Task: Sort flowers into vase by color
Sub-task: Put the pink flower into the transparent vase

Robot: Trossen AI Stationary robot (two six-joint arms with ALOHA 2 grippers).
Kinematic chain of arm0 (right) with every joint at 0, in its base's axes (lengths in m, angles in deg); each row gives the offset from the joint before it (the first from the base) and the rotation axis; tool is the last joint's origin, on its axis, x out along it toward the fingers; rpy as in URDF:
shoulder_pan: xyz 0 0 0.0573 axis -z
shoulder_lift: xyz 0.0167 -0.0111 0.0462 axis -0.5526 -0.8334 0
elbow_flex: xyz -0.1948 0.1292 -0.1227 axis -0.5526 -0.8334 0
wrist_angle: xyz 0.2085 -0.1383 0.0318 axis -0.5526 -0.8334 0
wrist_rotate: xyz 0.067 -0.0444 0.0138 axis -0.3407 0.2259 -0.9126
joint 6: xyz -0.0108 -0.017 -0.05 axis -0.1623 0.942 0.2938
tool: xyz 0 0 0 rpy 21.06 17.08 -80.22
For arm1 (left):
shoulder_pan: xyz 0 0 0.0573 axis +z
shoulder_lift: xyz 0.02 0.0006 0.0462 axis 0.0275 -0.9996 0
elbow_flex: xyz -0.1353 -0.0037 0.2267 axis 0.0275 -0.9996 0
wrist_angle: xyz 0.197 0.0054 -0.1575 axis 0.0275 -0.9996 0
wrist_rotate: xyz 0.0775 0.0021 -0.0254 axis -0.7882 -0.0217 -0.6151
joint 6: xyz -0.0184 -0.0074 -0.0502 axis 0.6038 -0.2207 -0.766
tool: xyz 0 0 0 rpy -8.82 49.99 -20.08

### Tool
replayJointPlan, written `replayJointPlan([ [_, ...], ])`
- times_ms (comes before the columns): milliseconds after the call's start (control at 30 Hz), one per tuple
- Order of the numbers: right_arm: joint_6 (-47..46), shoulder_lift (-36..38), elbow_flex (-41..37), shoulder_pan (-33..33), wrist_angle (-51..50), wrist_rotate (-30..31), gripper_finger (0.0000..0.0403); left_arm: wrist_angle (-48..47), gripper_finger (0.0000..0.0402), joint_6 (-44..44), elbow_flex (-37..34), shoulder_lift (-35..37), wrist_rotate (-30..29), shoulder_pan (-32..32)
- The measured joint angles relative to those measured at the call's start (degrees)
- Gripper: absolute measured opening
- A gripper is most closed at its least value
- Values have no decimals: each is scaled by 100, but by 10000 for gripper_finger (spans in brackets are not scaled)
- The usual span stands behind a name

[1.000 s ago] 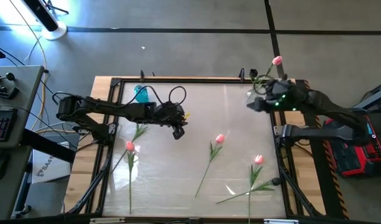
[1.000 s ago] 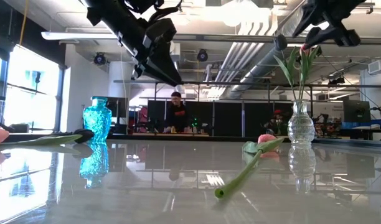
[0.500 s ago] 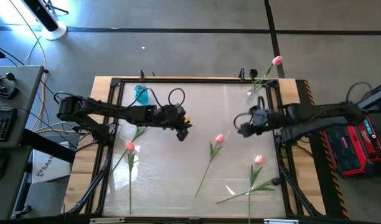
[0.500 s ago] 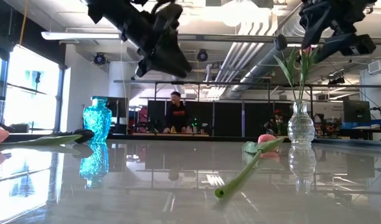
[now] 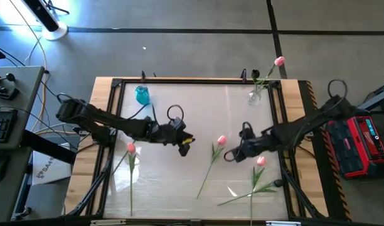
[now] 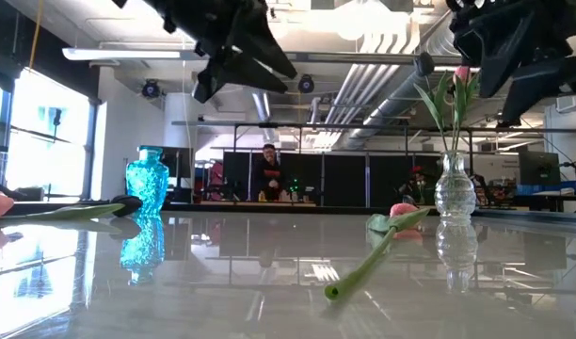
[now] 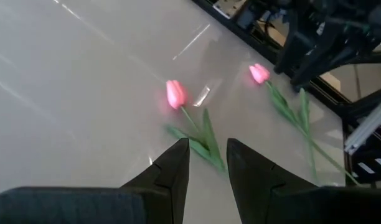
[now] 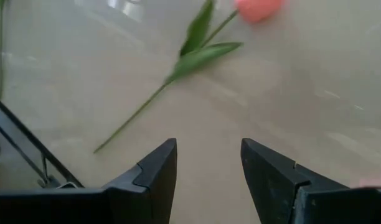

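Taking the clear vase point(image 5: 255, 96) at the counter's point(image 5: 179, 182) far right corner as the landmark: it stands upright and holds one pink tulip point(image 5: 278, 61), whose stem rises out of it and leans away beyond the far edge.

The middle tulip point(image 5: 221, 140) lies flat well in front of the vase, toward the counter's centre. Its long axis runs diagonally, pink head toward the vase, stem end pointing at the near edge.

Another tulip point(image 5: 260, 161) lies almost straight in front of the vase, close to the near edge, head toward the vase, stem running straight back to the near edge.

A third tulip point(image 5: 130, 148) lies far from the vase on the left side, stem also running toward the near edge.

The right claw point(image 5: 229, 155) hovers between the middle tulip and the one in front of the vase, fingers spread, empty. The left claw point(image 5: 185, 145) hangs over the centre, farther from the vase, fingers slightly parted, holding nothing.

A blue vase point(image 5: 142, 95) stands at the far left corner.
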Motion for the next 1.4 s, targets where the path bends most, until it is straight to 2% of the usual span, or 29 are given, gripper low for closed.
replayJointPlan([
  [100,-366,-475,0,-180,532,420,167,-2,94,-298,-2,-134,-42,-235],
  [233,-1445,-1087,0,-332,937,1370,167,-14,94,-894,-6,-369,-40,-517],
  [333,-2239,-1498,0,-321,972,1691,167,-52,94,-1040,4,-473,10,-701],
  [467,-2839,-2003,0,-165,1272,1715,167,-241,94,-996,9,-525,128,-822],
  [600,-2641,-2517,2,58,2041,1746,167,-478,94,-743,11,-520,154,-815],
  [700,-2514,-2799,29,234,2319,1908,167,-495,94,-639,11,-501,426,-752],
  [900,-2524,-2951,107,481,2313,1946,167,-534,94,-635,13,-499,1035,-769],
  [1033,-2652,-2951,107,638,2181,1952,164,-739,94,-494,13,-501,1201,-803],
  [1200,-2441,-2951,107,928,2093,1810,131,-1010,94,-330,13,-499,1219,-801],
  [1400,-2330,-2951,107,1042,2155,1196,69,-1103,94,-325,13,-500,1324,-804],
])
